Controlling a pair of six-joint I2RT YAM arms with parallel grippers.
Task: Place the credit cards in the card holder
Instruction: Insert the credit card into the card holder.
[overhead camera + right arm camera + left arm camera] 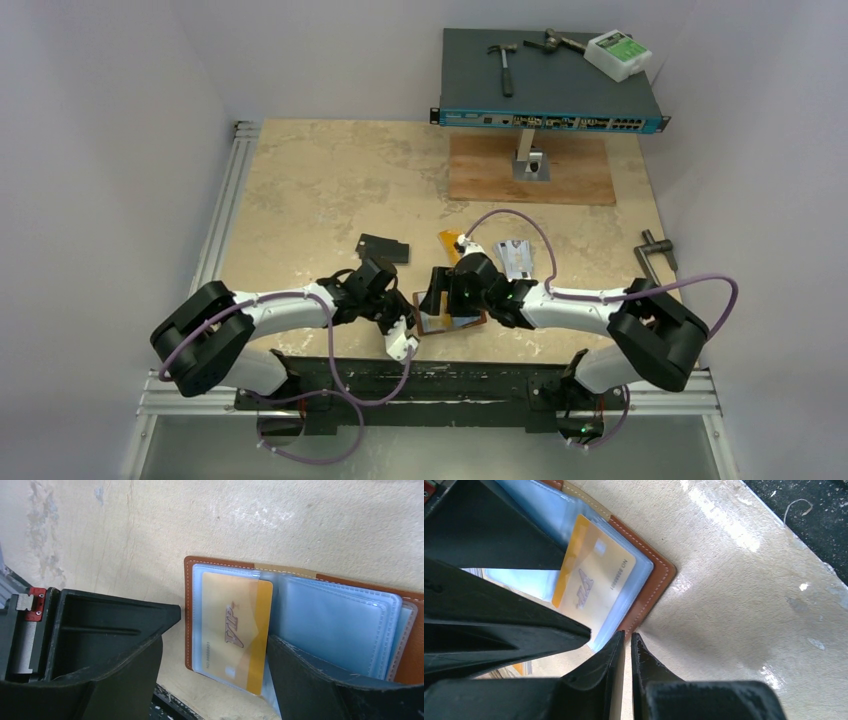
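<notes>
The brown card holder (462, 324) lies open near the table's front edge, its light blue pockets up. A gold-orange credit card (235, 630) sits mostly inside its left clear pocket, one long edge sticking out; it also shows in the left wrist view (594, 587). My right gripper (220, 630) is open and straddles that card, with one finger (320, 680) resting on the blue pockets. My left gripper (628, 637) is shut and empty, its tips at the holder's brown corner (659, 580). A black card (383, 247), another gold-orange card (452, 243) and silvery white cards (515, 258) lie farther back.
A blue-fronted network switch (550, 118) on a stand over a wooden board (530, 170) stands at the back, with tools and a white box on top. A metal handle (655, 248) lies at the right. The black front rail (814, 515) runs just in front of the holder.
</notes>
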